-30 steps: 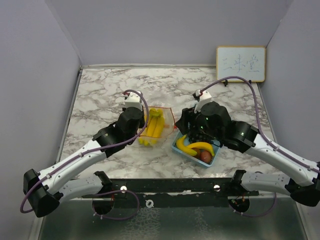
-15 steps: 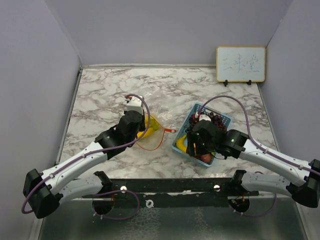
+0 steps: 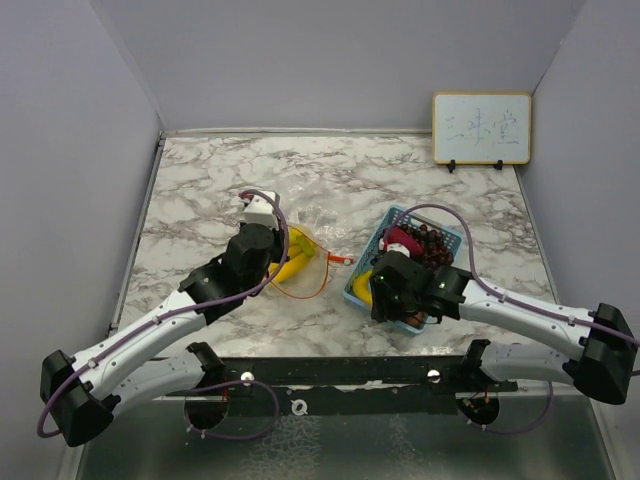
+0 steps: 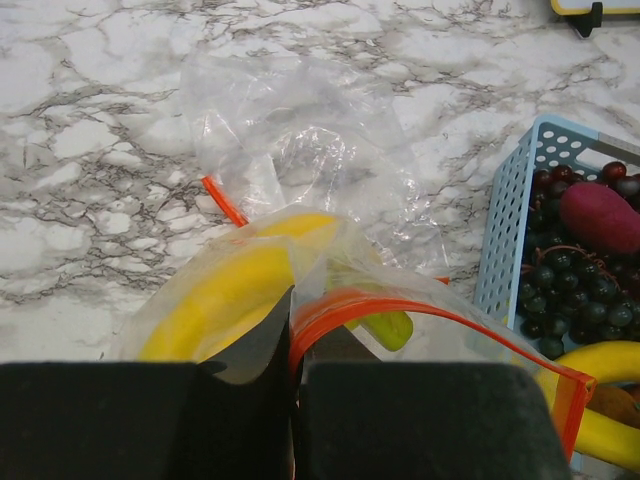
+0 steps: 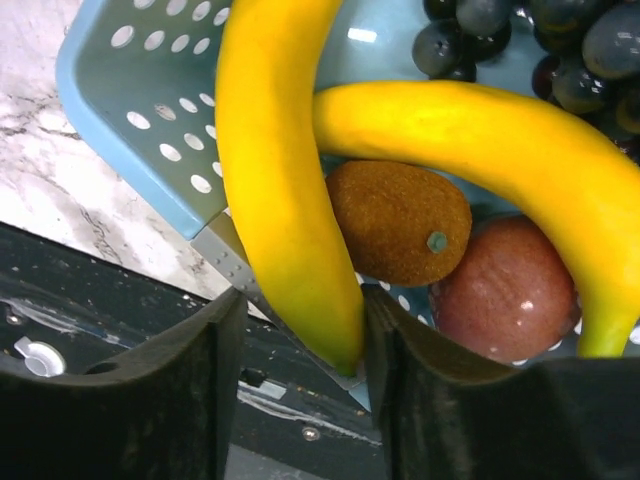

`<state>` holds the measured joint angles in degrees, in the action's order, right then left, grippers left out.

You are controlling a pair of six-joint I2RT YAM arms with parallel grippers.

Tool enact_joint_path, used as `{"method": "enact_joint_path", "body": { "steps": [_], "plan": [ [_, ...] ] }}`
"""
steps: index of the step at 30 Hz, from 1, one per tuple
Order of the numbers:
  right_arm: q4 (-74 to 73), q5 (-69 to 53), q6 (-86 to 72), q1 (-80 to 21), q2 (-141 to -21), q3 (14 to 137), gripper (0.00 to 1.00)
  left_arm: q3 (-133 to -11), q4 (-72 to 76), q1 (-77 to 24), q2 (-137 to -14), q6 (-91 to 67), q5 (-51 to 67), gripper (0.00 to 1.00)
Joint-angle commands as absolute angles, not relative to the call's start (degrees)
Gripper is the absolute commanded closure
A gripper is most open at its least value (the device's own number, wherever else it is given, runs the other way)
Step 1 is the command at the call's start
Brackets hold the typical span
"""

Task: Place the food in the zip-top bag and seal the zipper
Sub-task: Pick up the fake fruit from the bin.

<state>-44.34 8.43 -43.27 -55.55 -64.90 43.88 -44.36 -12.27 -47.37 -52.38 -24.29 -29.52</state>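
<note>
Left fingers (image 4: 295, 400): pressed together at the bottom centre of my left wrist view, and I've got the orange zipper strip and a fold of film pinched between the pads.
Zip-top bag (image 4: 300, 150): on the marble bench (image 3: 200, 185), left of centre in the top view. The mouth is lifted at my fingers, and the clear far end lies crumpled on the bench.
Bagged banana (image 4: 225, 295): yellow, inside the film, right in front of my left fingers.
Basket (image 4: 505, 240): light blue, at the right edge of the left wrist view, just beside the bag.
Right fingers (image 5: 305, 310): apart, low over the basket's near corner, one on each side of a banana tip. I can't tell if they touch it.
Near banana (image 5: 275, 180): runs from the top of the right wrist view down into that gap.
Second banana (image 5: 480, 140): arches from centre to the right edge.
Brown oval fruit (image 5: 400, 220): centre, tucked between the two bananas.
Small red round fruit (image 5: 505, 290): lower right, touching the brown one.
Grapes (image 5: 560, 50): dark cluster in the upper right corner, at the basket's far end.
Magenta piece (image 4: 600, 215): sitting on the grapes.
Whiteboard (image 3: 481, 127): upper right of the top view.
</note>
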Motion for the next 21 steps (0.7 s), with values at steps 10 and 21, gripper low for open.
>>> {"method": "enact_joint_path", "body": {
  "steps": [10,21],
  "plan": [
    [-38.1,14.79,-42.05,-55.7,-61.69,45.44,0.8,-43.46,-11.9,-47.22,-50.87,-25.16,-28.24,1.0],
    [-40.87,20.92,-42.77,-55.71,-63.25,49.46,0.29,-43.15,-11.85,-47.19,-51.85,-25.51,-27.34,1.0]
  ]
}}
